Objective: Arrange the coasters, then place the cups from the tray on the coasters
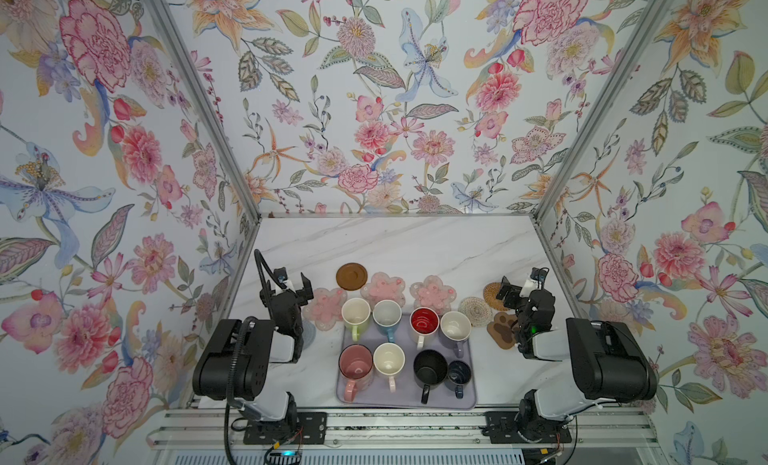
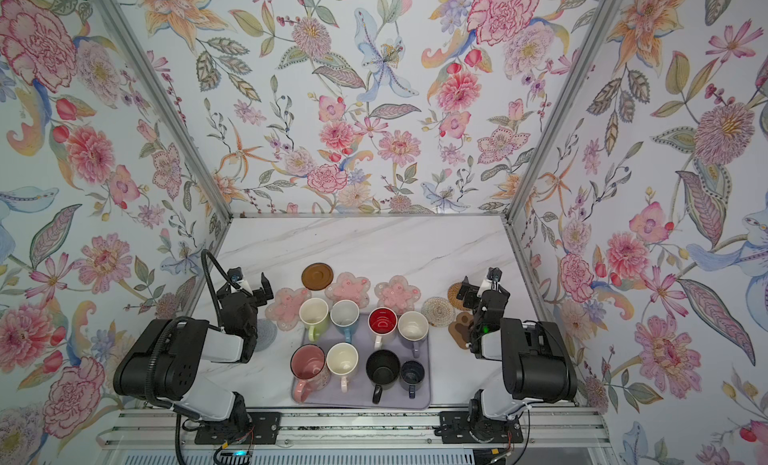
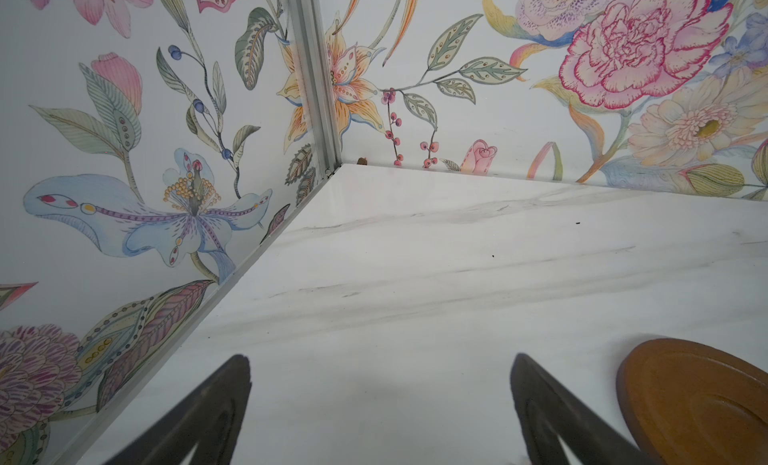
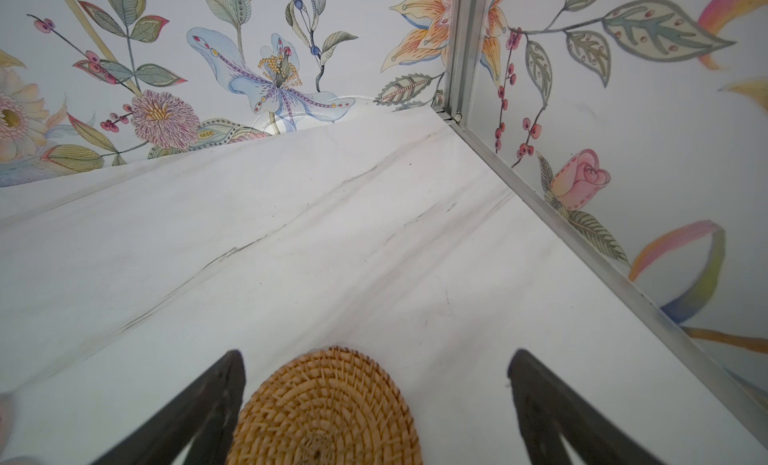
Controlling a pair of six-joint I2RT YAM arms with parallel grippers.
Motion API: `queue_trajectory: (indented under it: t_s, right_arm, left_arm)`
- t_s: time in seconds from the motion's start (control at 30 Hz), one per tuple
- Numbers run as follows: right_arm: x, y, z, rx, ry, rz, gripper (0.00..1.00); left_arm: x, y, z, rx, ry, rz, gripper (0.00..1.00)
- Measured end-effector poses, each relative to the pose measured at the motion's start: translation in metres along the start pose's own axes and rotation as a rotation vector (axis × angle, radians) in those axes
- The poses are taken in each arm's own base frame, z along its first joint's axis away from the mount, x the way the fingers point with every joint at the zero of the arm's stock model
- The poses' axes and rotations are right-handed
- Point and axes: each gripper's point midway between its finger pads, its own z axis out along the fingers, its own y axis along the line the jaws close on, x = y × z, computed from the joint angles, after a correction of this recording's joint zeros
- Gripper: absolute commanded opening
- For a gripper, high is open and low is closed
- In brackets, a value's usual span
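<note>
Three floral walls (image 1: 374,88) enclose a marble tabletop (image 1: 395,242) holding the tray (image 1: 405,400).

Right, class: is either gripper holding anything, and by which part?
Nothing is held. The left gripper is open over the table; the right gripper is open over the tan woven coaster, not gripping it.

Both top views look down from high above the near edge of the table (image 1: 395,242), sharing all of it. Wrist views sit low, facing the far left and far right corners.
</note>
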Motion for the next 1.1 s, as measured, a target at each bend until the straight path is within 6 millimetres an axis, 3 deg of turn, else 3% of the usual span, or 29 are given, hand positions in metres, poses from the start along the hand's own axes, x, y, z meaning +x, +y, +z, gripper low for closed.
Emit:
queue_trajectory:
  t_s: [0.67, 0.73, 0.77, 0.83, 0.9, 0.97, 1.03, 1.1]
  right_arm:
    - [-0.003, -0.001, 0.0, 0.012, 0.025, -0.002, 0.99]
    - [-0.022, -0.004, 0.002, 0.043, 0.03, 0.008, 0.99]
    - [-0.041, -0.006, 0.003, 0.061, 0.014, 0.022, 0.99]
    - [-0.085, -0.007, 0.005, 0.09, -0.045, 0.083, 0.99]
    - [-0.128, -0.009, 0.001, 0.105, -0.115, 0.202, 0.99]
    - [-0.151, -0.012, -0.004, 0.084, -0.151, 0.313, 0.99]
    - [-0.151, -0.019, -0.003, 0.042, -0.138, 0.39, 0.99]
    - [-0.129, -0.029, 0.006, 0.025, -0.052, 0.466, 0.99]
  left_arm:
    - [-0.005, -0.002, -0.004, 0.016, 0.0, 0.016, 0.99]
    - [-0.022, -0.003, -0.011, 0.014, -0.002, 0.015, 0.99]
    - [-0.04, -0.001, -0.013, -0.001, -0.007, -0.011, 0.99]
    - [-0.095, 0.004, -0.011, -0.033, -0.047, -0.113, 0.99]
    - [-0.17, 0.014, -0.017, -0.068, -0.142, -0.269, 0.99]
    - [-0.219, 0.026, -0.034, -0.079, -0.229, -0.384, 0.99]
    - [-0.233, 0.034, -0.05, -0.074, -0.266, -0.439, 0.99]
    - [-0.217, 0.035, -0.052, -0.07, -0.219, -0.451, 0.98]
